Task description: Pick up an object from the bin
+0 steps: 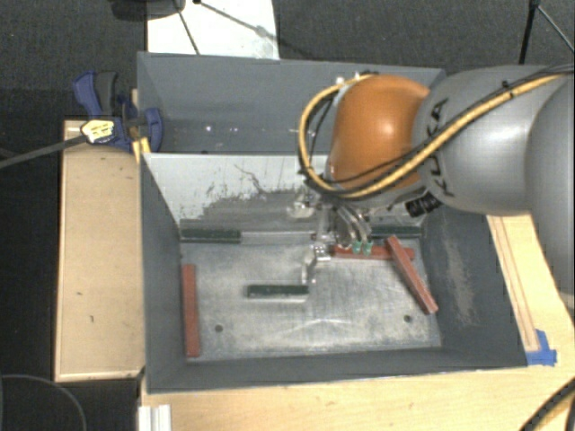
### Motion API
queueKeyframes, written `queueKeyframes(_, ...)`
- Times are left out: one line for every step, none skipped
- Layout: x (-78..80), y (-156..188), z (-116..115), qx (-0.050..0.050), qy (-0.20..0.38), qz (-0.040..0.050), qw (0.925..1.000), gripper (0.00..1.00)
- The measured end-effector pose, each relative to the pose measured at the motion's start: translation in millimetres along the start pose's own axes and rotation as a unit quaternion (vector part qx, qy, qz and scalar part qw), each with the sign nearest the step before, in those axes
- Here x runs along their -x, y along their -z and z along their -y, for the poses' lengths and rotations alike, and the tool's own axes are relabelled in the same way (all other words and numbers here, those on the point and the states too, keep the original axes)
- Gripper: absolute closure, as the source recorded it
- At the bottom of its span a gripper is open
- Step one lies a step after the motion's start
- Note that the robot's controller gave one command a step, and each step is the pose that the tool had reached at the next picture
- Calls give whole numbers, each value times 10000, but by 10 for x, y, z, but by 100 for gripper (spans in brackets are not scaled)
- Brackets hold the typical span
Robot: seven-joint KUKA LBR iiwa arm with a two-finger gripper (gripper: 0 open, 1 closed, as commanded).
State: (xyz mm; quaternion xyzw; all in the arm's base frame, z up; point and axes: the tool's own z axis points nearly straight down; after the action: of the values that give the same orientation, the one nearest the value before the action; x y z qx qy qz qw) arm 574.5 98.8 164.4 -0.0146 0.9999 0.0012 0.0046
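Dark speckled carpet [36,43] all around

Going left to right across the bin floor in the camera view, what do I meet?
Red-brown stick by the left wall → dark green stick mid-floor → claw → slanted red-brown stick.

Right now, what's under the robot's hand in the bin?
By the tip of the hand a dark stick lies flat on the bin's floor. A reddish stick pokes out from beneath the hand, which covers that stick's other end.
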Motion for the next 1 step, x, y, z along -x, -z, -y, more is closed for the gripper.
queueKeyframes(-43,-894,-86,4,402,5,9992,100)
